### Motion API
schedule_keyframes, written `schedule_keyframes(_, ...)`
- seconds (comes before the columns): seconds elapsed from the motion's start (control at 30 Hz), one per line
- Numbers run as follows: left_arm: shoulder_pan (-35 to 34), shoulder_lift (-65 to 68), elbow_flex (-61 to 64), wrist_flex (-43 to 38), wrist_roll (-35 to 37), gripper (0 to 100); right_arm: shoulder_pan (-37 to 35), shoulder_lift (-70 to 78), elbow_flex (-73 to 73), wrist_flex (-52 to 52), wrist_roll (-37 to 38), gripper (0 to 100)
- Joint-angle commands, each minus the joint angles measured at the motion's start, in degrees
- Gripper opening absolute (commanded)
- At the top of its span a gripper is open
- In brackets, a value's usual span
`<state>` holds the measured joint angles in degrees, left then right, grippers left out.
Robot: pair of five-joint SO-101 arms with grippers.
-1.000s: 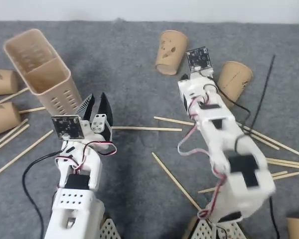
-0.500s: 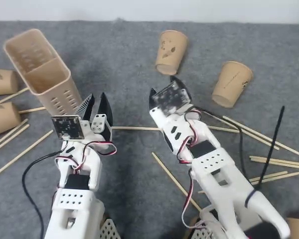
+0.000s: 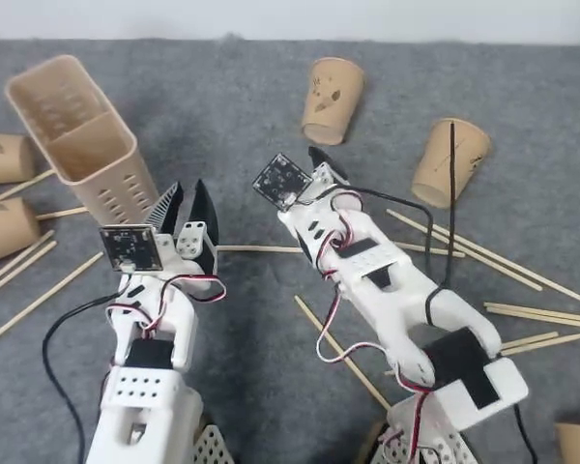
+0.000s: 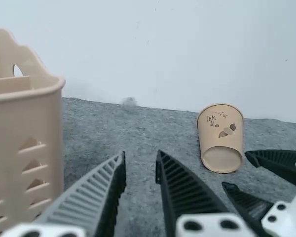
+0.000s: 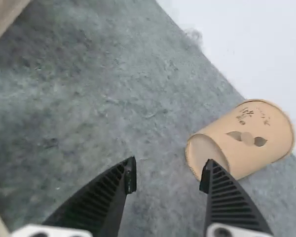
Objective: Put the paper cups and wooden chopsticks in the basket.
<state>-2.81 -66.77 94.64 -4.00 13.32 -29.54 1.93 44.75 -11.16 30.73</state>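
Basket stands far left on the desk, with the left end effector just beside it, jaws slightly apart and empty. The right end effector, jaws wide apart, is nearer the toppled paper cup, which lies just ahead with its mouth facing it.

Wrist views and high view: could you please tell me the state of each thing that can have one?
basket, standing upright, nothing seen inside.
paper cups, lying on their sides, outside the basket.
chopsticks, lying flat and scattered, outside the basket.
left gripper, open, holding nothing.
right gripper, open, holding nothing.
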Motion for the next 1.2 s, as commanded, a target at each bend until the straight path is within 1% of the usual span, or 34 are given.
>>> schedule_keyframes(0.0,-0.09,-1.32,-0.13,-1.49,-0.53,10,0.57,-3.03,-3.08,1.80,1.14,22.5)
schedule_keyframes(0.17,-0.09,-1.32,0.22,-1.58,-0.53,10,0.31,-9.63,-0.44,6.73,0.79,22.4)
schedule_keyframes(0.47,0.09,-1.49,0.84,-1.67,-0.53,10,0.66,-18.68,6.68,6.81,0.70,22.4)
schedule_keyframes(0.6,0.44,-1.23,0.22,-1.23,-0.18,10,0.75,-24.84,13.89,6.90,0.70,22.4)
schedule_keyframes(0.67,0.44,-1.23,-1.36,1.58,0.18,10,0.84,-29.32,19.16,6.90,0.70,22.4)
schedule_keyframes(0.77,0.62,-1.23,-6.02,9.49,3.78,10,0.92,-36.97,27.96,6.90,0.62,22.4)
schedule_keyframes(0.83,2.46,-1.14,-9.45,14.86,4.13,10,2.42,-42.51,33.23,6.99,0.62,22.4)
schedule_keyframes(0.9,4.75,-1.14,-12.62,19.34,4.13,11,4.88,-48.40,36.92,10.15,0.62,22.4)
schedule_keyframes(0.97,6.42,-1.14,-15.96,23.38,4.13,11,8.13,-54.37,38.86,16.48,-0.09,22.3)
schedule_keyframes(1.07,7.12,-1.14,-21.58,28.48,4.13,11,11.74,-63.43,40.18,28.62,-6.07,22.3)
schedule_keyframes(1.17,7.12,-1.05,-26.15,31.74,4.13,11,12.35,-71.69,40.26,41.19,-11.43,22.3)
